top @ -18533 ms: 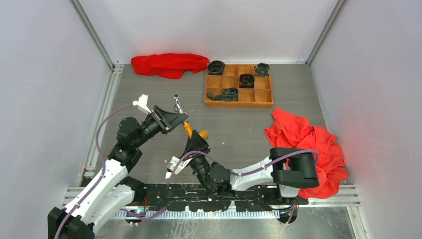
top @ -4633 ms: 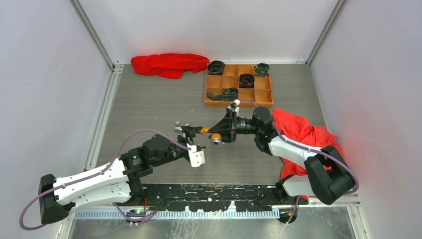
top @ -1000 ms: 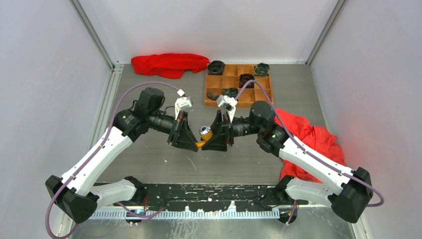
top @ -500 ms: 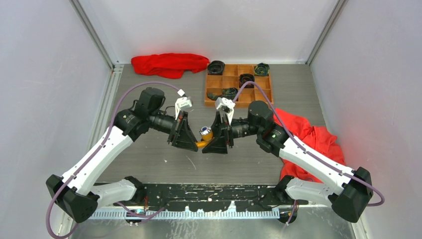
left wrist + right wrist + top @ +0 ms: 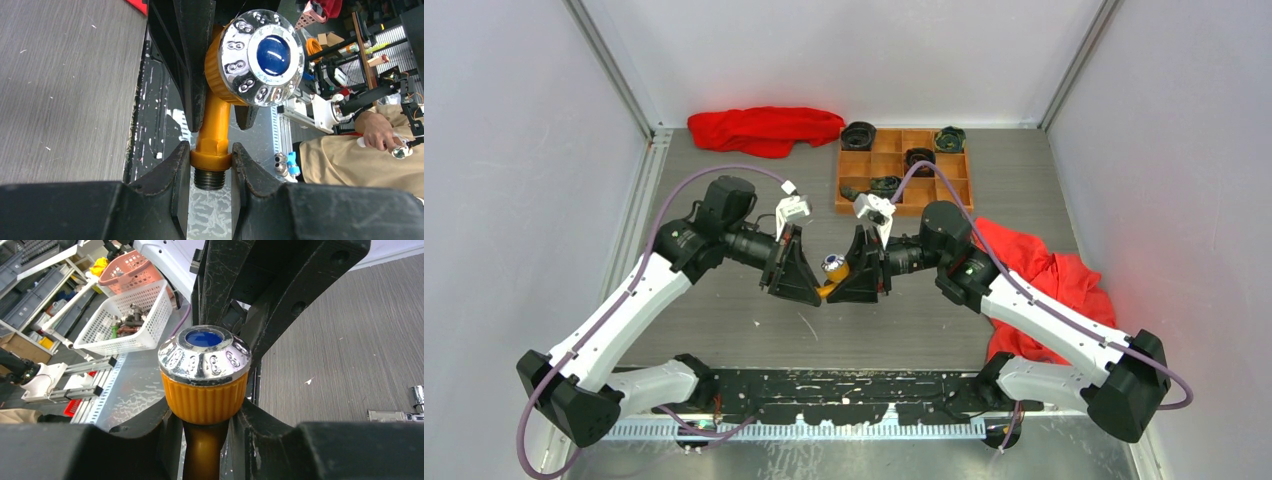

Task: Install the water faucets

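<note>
Orange faucet (image 5: 215,125): orange-yellow body held in the air over the middle of the table, between the two grippers.
Knob: ribbed orange ring topped by a chrome cap (image 5: 204,357); the cap is dimpled and mirror-bright, with a glossy blue disc at its centre.
Stem: smooth and round, running from the knob down to a flanged collar (image 5: 211,157), then a short dark threaded end (image 5: 210,179) that sticks out bare.
Left gripper (image 5: 211,162): narrow, clamped on the collar. Both black pads press its sides, just above the thread.
Right gripper (image 5: 202,435): narrow, closed on the stem just under the ribbed ring. The pads look to be touching it on both sides.
Grippers together: they face each other nose to nose in the top view, with the faucet bridging them.
Silver faucet (image 5: 395,415): shiny metal piece lying flat on the table, at the right edge of the right wrist view and apart from both grippers. It is only partly in frame.
Table (image 5: 1024,170): grey, with a fine wood-grain texture.
Wooden tray (image 5: 954,208): square compartments, at the far side of the table. Dark round rolled items (image 5: 858,135) sit in several cells.
Red cloth (image 5: 764,128): soft heap at the far left.
Second red cloth (image 5: 1049,275): crumpled heap on the right, under the right arm.
</note>
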### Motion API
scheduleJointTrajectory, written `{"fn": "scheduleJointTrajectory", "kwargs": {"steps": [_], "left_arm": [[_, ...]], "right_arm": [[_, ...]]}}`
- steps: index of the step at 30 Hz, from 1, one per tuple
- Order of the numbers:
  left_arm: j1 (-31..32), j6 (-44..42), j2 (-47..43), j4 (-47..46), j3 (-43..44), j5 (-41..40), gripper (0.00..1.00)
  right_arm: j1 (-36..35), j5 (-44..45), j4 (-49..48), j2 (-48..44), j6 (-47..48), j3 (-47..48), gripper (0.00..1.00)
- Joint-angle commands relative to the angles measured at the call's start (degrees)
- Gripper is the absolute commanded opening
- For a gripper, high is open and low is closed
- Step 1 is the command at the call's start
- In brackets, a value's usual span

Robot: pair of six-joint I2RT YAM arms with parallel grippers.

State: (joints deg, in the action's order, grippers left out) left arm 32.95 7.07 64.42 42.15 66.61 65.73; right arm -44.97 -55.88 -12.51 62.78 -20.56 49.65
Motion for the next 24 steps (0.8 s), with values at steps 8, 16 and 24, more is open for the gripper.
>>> {"fn": "scheduleJointTrajectory", "kwargs": {"steps": [8, 16, 24], "left_arm": [[-0.4, -0.2, -0.6, -2.2, 2.0, 2.3, 0.00], [-0.6, -0.4, -1.0, -1.8, 2.0, 2.1, 0.00], [-0.7, -0.4, -1.1, -1.9, 1.9, 2.0, 0.00]], "right_arm": [[-1.1, -1.5, 0.1, -0.7, 1.3, 1.5, 0.49], [-1.1, -1.1, 2.3, -1.8, 2.9, 1.7, 0.34], [-1.1, 0.3, 3.2, -2.3, 3.3, 1.2, 0.11]]}}
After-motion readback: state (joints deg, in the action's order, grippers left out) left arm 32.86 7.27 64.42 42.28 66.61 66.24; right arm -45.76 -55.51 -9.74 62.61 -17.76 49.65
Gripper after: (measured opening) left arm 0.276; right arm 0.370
